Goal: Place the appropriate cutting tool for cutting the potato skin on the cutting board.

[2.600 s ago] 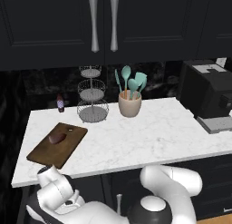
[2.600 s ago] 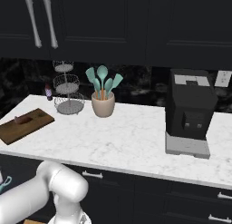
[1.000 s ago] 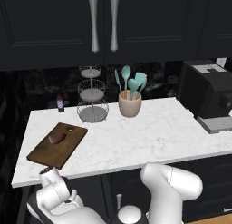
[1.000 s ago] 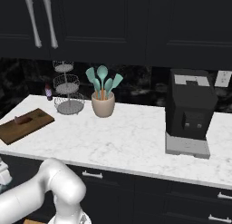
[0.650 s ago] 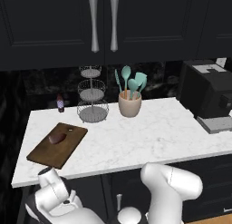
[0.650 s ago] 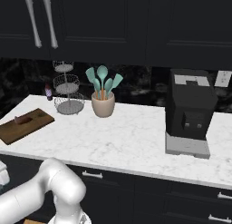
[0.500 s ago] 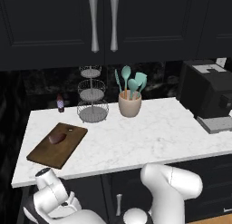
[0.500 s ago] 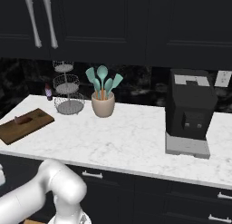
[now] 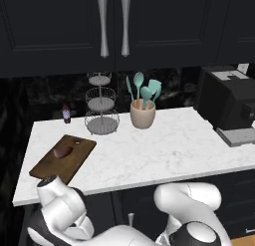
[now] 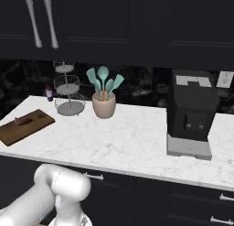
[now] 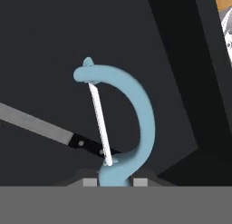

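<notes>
Over on the left we have the cutting board (image 9: 62, 159), dark brown on the marble counter (image 9: 164, 150), with the potato (image 9: 63, 151) sitting on it toward the board's 11 o'clock end (a small reddish lump, nothing else on the wood). In the right base view the same board (image 10: 25, 126) lies at the counter's 9 o'clock edge, potato (image 10: 22, 121) on top.

Moving right, we pass a little dark bottle (image 9: 66, 113), then the three-tier wire stand (image 9: 101, 106), then the utensil crock (image 9: 142, 115) with teal spatulas, and at 3 o'clock the black coffee machine (image 9: 229, 103).

Down in the hand view, we see the peeler (image 11: 129, 123) right in front of us: light blue curved frame, thin blade running from 12 to 6 o'clock. The gripper (image 11: 115, 182) has its tips clamped tight on the base of the handle. Behind it, at 9 o'clock, lies the black-handled knife (image 11: 50, 130), its handle passing behind the peeler's blade.
</notes>
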Controlling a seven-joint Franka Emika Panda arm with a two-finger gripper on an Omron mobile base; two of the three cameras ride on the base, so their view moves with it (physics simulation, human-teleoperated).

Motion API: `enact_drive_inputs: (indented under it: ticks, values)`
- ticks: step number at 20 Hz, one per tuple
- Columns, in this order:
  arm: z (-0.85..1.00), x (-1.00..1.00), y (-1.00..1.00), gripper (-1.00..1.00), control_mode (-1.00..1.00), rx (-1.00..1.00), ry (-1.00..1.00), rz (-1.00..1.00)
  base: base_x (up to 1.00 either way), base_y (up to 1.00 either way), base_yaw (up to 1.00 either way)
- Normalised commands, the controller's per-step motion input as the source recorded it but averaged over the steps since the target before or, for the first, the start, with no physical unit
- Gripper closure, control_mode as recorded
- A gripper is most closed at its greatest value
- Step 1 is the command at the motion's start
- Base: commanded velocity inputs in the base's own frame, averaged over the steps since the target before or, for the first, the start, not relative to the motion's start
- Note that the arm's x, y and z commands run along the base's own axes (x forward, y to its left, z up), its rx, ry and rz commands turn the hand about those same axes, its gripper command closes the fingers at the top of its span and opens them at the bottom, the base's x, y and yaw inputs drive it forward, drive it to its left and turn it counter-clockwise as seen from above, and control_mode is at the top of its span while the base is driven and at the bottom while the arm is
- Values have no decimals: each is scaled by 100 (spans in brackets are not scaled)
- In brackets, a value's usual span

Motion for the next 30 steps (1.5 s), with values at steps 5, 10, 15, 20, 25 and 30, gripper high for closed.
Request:
enact_drive_inputs:
  ticks: [5,10,15,20,25,30]
  values:
    - [100,-13,-27,100,-100,0,-4,-3,0,0,0]
    - [100,7,-6,100,-100,0,-1,-3,0,0,0]
    - [94,64,21,100,-100,0,0,-15,0,0,0]
    - [57,87,28,100,-100,0,0,-22,0,0,0]
    - [1,80,49,100,-100,-6,0,-26,0,0,0]
    - [-1,63,19,100,-100,-7,-1,-22,0,0,0]
